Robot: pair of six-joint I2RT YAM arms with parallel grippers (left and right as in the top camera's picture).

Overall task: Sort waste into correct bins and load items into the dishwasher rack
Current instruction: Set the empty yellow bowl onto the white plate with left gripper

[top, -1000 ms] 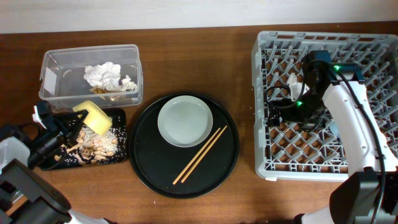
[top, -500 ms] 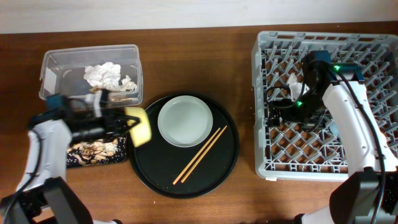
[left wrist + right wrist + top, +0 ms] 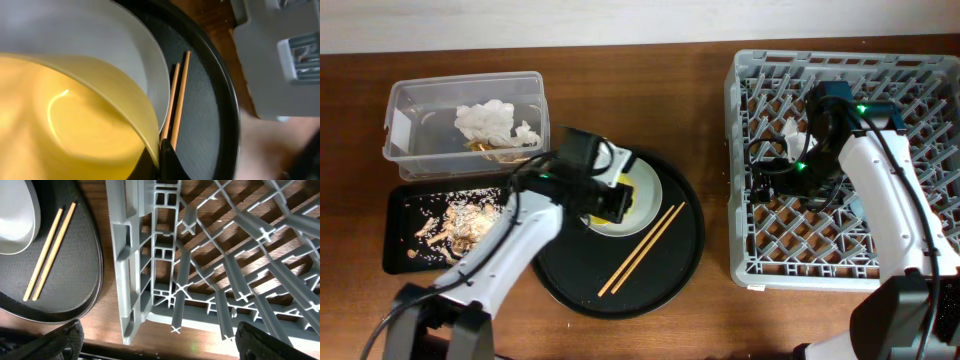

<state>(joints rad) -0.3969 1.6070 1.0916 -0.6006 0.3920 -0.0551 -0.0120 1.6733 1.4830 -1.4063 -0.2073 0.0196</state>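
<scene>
My left gripper (image 3: pixel 607 196) is shut on the rim of the small yellow bowl (image 3: pixel 629 198) and holds it over the grey-green plate (image 3: pixel 642 176) on the round black tray. In the left wrist view the bowl (image 3: pixel 65 115) fills the left, tilted, with the plate (image 3: pixel 125 40) behind it and the chopsticks (image 3: pixel 178 90) beside it. The chopsticks (image 3: pixel 642 248) lie on the round tray. Crumpled tissue (image 3: pixel 485 120) lies in the clear tub (image 3: pixel 400 100). Food scraps (image 3: pixel 455 222) lie on the flat black tray (image 3: pixel 395 255). My right gripper (image 3: pixel 160 345) is open and empty, low at the left side of the rack (image 3: pixel 850 70).
The round black tray (image 3: pixel 685 255) sits between the bins and the rack; it also shows in the right wrist view (image 3: pixel 75 275). A pale blue thing (image 3: pixel 856 207) shows in the rack, partly under my right arm. Bare wood lies along the front edge.
My left arm has swung right with the yellow bowl, from over the flat black tray to over the plate. The right arm has not moved.
</scene>
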